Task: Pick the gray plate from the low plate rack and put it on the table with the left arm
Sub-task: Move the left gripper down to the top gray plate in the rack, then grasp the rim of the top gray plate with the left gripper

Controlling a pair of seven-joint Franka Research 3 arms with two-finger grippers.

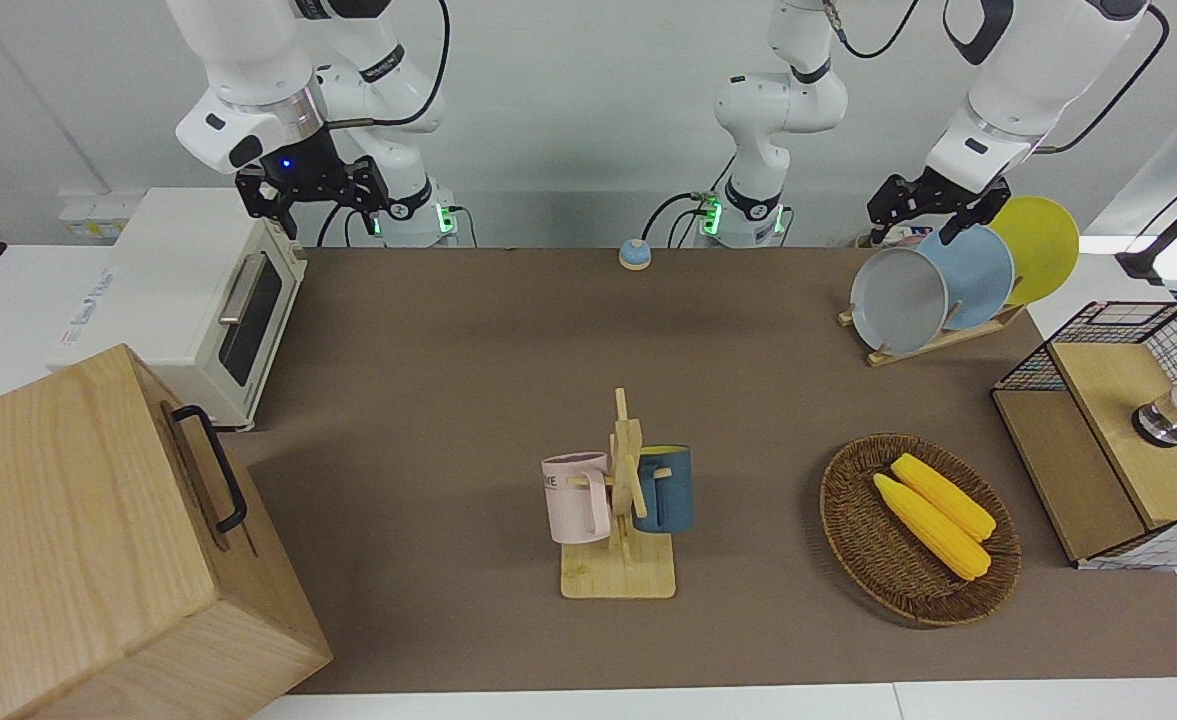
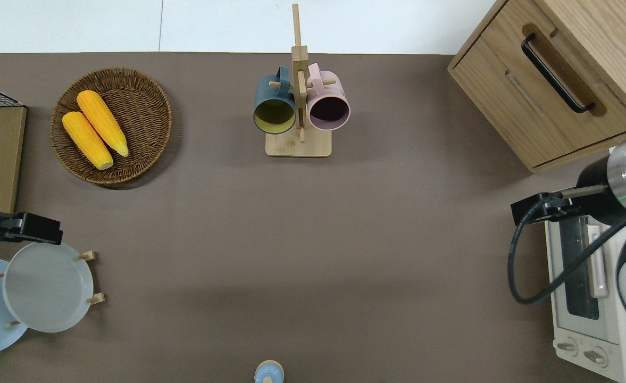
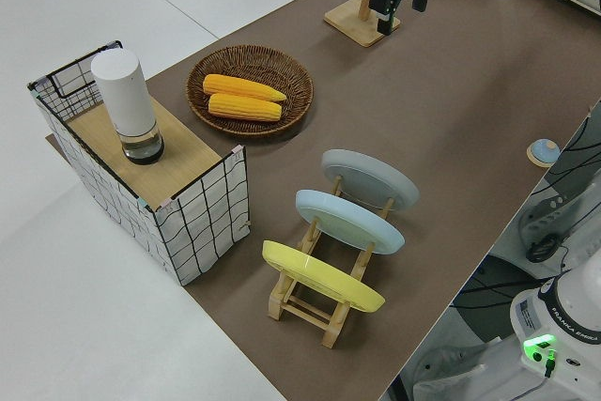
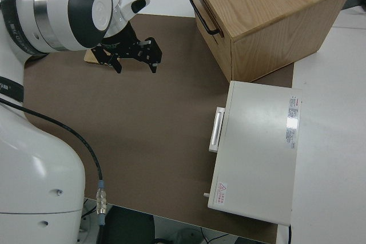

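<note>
The gray plate (image 1: 896, 300) stands tilted in the slot of the low plate rack (image 1: 938, 340) farthest from the robots, on the brown table (image 1: 468, 350) at the left arm's end. It also shows in the overhead view (image 2: 47, 287) and the left side view (image 3: 369, 180). My left gripper (image 1: 923, 222) is open and empty, up in the air. In the overhead view the left gripper (image 2: 23, 233) is over the plate's rim farthest from the robots, not touching it. My right gripper (image 1: 313, 195) is open and parked.
A light-blue plate (image 1: 978, 275) and a yellow plate (image 1: 1043, 245) stand in the same rack. A wicker basket (image 1: 853, 530) of corn, a wire-mesh box (image 1: 1118, 430), a mug stand (image 1: 623, 500), a toaster oven (image 1: 198, 300), a wooden cabinet (image 1: 98, 540) and a small blue knob (image 1: 634, 254) are on the table.
</note>
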